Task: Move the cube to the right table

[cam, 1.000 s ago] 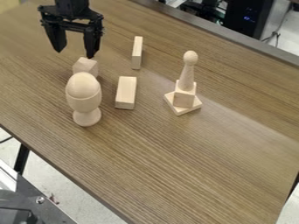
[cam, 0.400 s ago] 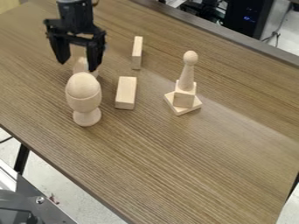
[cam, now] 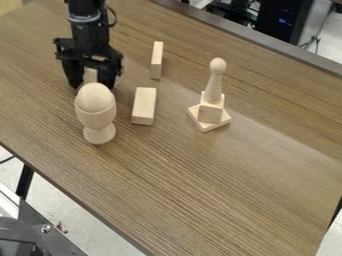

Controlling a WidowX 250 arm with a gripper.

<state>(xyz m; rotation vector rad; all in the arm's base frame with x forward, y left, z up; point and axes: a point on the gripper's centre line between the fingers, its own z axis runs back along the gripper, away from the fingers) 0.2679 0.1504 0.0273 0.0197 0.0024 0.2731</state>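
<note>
One cube (cam: 90, 75) sits between the fingers of the hand (cam: 91, 85), on the worktop (cam: 200, 185). One egg (cam: 95, 97) in one cup (cam: 99, 119) stands just beside the hand, on the camera's side; two oblong blocks (cam: 143, 105) lie near the hand, and one pin (cam: 213, 90) stands well apart from it. The egg and the fingers hide part of the cube. The hand is partly open around the cube, though contact is hard to make out.

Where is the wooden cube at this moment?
In the camera view, the cube is at the upper left, seen between the fingers of the gripper, just beyond the egg-shaped wooden piece.
</note>
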